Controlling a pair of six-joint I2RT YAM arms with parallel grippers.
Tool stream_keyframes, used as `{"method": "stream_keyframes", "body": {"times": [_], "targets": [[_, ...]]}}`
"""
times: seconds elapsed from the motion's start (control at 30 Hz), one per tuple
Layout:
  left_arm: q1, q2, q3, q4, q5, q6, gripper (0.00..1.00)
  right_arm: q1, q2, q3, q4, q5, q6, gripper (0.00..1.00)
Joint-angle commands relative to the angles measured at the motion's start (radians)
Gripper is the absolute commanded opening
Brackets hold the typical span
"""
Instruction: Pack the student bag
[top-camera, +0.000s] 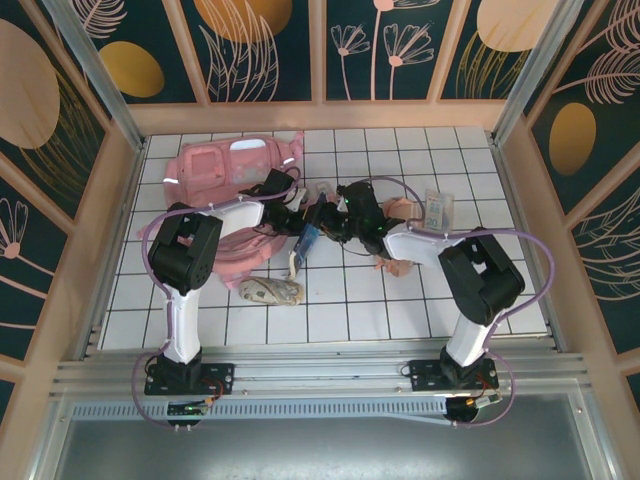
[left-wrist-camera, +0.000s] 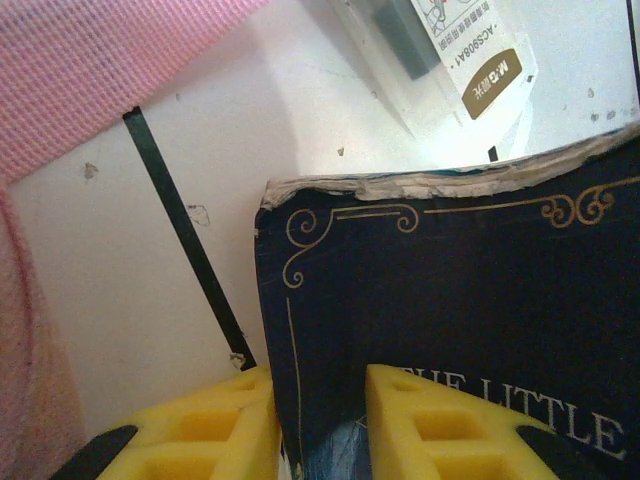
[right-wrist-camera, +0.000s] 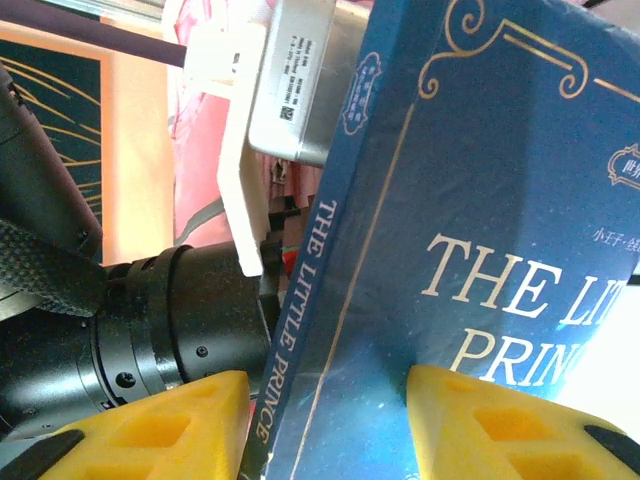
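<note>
Left end effector (left-wrist-camera: 320, 390) clamped on one blue book (right-wrist-camera: 480, 200), right end effector around it, though whether it is clamped is unclear.
The left one's yellow fingers (left-wrist-camera: 215, 425) pinch the book's worn edge, and the right one straddles its spine. The pink student bag (top-camera: 215, 170) lies on the tiled tabletop (top-camera: 400, 300), just left of the left end effector.

Bright, even light from above — glare bleaches the table (left-wrist-camera: 320, 140) beside the book (left-wrist-camera: 450, 300); wrist close-ups look soft.

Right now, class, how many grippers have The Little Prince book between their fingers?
2. The left gripper pinches The Little Prince book by one edge; the right gripper straddles its spine, though whether it is clamped is unclear.
</note>
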Motion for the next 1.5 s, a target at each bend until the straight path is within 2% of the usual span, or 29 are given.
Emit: {"method": "stream_keyframes", "body": {"times": [0.0, 0.2, 0.43, 0.5, 0.57, 0.6, 0.63, 0.7, 0.77, 0.83, 0.87, 0.93, 1.03, 1.17, 1.37, 1.47], "targets": [[-0.042, 0.026, -0.020, -0.133, 0.095, 0.013, 0.28, -0.001, 0.027, 0.034, -0.245, -0.023, -0.029, 0.52], [-0.041, 0.024, -0.015, -0.132, 0.083, 0.007, 0.29, -0.015, 0.014, 0.019, -0.321, -0.051, -0.049, 0.56], [-0.041, 0.003, 0.016, -0.164, 0.043, 0.013, 0.32, -0.029, -0.008, -0.022, -0.366, -0.072, -0.055, 0.52], [-0.041, -0.003, 0.036, -0.181, 0.037, 0.014, 0.32, -0.032, -0.014, -0.031, -0.361, -0.073, -0.055, 0.41], [-0.041, -0.021, 0.067, -0.216, 0.023, 0.024, 0.34, -0.033, -0.023, -0.039, -0.355, -0.066, -0.055, 0.19], [-0.041, -0.036, 0.084, -0.237, 0.009, 0.033, 0.38, -0.035, -0.026, -0.041, -0.354, -0.064, -0.057, 0.08], [-0.041, -0.067, 0.104, -0.269, -0.018, 0.046, 0.44, -0.036, -0.030, -0.043, -0.352, -0.064, -0.061, 0.01], [-0.041, -0.150, 0.134, -0.333, -0.113, 0.085, 0.58, -0.038, -0.045, -0.048, -0.351, -0.060, -0.070, 0.00], [-0.042, -0.252, 0.130, -0.396, -0.276, 0.144, 0.81, -0.048, -0.063, -0.056, -0.354, -0.058, -0.079, 0.00], [-0.041, -0.338, 0.079, -0.443, -0.437, 0.208, 0.96, -0.061, -0.075, -0.064, -0.350, -0.064, -0.082, 0.00], [-0.042, -0.389, 0.030, -0.449, -0.516, 0.239, 0.99, -0.066, -0.079, -0.066, -0.348, -0.067, -0.083, 0.00], [-0.043, -0.482, -0.100, -0.407, -0.649, 0.265, 0.99, -0.072, -0.082, -0.058, -0.347, -0.072, -0.089, 0.00], [-0.043, -0.579, -0.243, -0.352, -0.778, 0.287, 0.99, -0.073, -0.074, -0.028, -0.364, -0.077, -0.103, 0.00], [-0.043, -0.620, -0.326, -0.260, -0.938, 0.330, 0.99, -0.073, -0.063, 0.005, -0.386, -0.092, -0.115, 0.00], [-0.043, -0.521, -0.328, -0.192, -0.895, 0.361, 0.99, -0.075, -0.072, 0.042, -0.443, -0.090, -0.140, 0.00], [-0.043, -0.465, -0.334, -0.165, -0.845, 0.357, 0.94, -0.079, -0.084, 0.042, -0.460, -0.084, -0.142, 0.00]]}}
